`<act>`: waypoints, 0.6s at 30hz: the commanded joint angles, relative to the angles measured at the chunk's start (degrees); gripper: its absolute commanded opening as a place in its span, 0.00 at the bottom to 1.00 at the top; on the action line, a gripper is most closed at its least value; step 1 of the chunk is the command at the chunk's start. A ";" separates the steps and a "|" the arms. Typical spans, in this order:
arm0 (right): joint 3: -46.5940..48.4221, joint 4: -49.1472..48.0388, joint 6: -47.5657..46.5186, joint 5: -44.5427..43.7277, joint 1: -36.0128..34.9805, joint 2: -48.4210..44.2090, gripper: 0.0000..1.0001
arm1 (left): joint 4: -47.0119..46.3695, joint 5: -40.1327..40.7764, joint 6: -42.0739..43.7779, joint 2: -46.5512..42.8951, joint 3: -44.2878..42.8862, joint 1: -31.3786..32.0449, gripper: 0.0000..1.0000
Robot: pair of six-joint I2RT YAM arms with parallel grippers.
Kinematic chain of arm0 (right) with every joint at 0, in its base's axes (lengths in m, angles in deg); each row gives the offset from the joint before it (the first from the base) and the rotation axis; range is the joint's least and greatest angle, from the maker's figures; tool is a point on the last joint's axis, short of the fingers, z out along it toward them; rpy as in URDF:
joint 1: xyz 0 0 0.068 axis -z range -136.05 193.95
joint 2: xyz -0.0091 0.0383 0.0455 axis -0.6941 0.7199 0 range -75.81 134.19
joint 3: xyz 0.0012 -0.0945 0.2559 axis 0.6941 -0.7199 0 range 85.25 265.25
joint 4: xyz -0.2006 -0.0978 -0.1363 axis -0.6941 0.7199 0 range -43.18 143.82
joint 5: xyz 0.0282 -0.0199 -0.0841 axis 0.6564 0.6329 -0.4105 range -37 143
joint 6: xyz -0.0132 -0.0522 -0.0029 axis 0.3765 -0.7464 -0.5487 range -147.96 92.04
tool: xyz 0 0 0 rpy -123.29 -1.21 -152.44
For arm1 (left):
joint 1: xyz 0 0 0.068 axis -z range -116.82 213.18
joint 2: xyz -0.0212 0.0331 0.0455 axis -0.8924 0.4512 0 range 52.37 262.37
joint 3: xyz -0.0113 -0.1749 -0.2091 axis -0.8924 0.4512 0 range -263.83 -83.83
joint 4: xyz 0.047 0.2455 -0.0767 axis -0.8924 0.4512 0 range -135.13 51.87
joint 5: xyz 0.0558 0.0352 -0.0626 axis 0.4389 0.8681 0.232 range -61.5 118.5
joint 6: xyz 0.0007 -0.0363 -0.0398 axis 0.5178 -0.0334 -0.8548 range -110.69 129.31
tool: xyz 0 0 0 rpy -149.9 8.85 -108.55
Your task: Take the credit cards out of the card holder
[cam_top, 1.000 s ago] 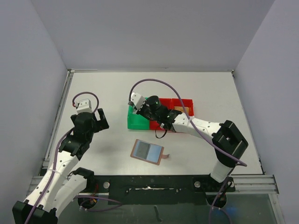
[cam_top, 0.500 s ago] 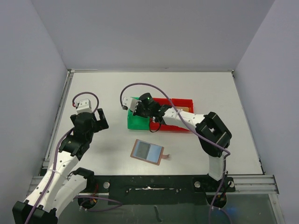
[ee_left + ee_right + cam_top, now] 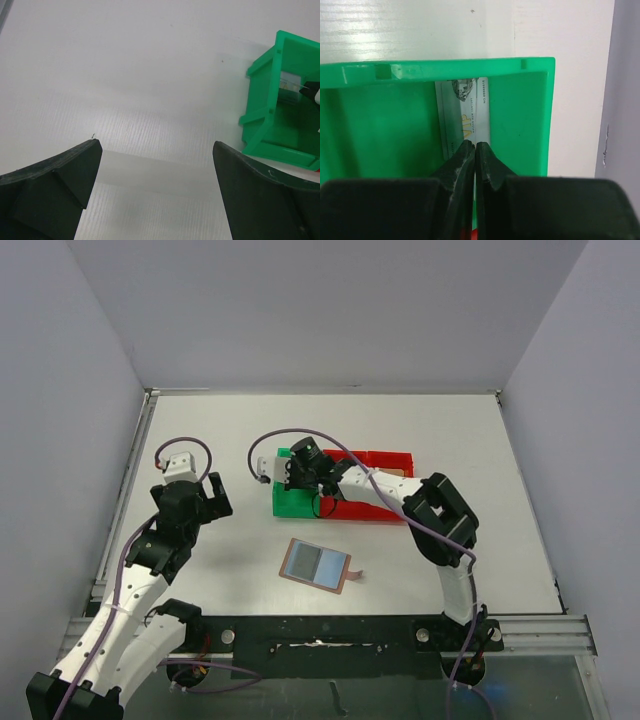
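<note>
1. The right gripper (image 3: pixel 475 146) is reaching across into the green bin (image 3: pixel 445 70), which is sitting about mid-table, a little toward the far edge, with the red bin (image 3: pixel 385 457) touching its right side; the reach suggests this bin is serving as the drop place for removed cards
2. Its jaws are pressing fully together, with the tips meeting just over the near end of a silver-grey credit card (image 3: pixel 457 112) marked VIP; whether they are nipping its edge or holding nothing is not showing
3. That card is lying lengthwise inside the bin, its other end reaching the bin wall that faces the table's (image 3: pixel 450 440) left edge; a narrow pale strip is running alongside it, possibly a second card, though that cannot be told
4. The card holder (image 3: pixel 318 565) is lying flat between the bins and the table's near edge, well apart from both grippers; two grey panels are showing on it, and whether cards are sitting in them is unclear
5. The left gripper (image 3: pixel 154 155) is hovering over bare table toward the left edge, fingers spread wide and holding nothing, facing the green bin; it is probably keeping clear of the right arm's reach
</note>
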 commanded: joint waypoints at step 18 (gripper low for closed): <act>5.46 -0.29 -6.83 -1.47 1.39 5.72 0.20 | -4.03 -1.10 0.98 -1.15 0.20 -0.09 0.95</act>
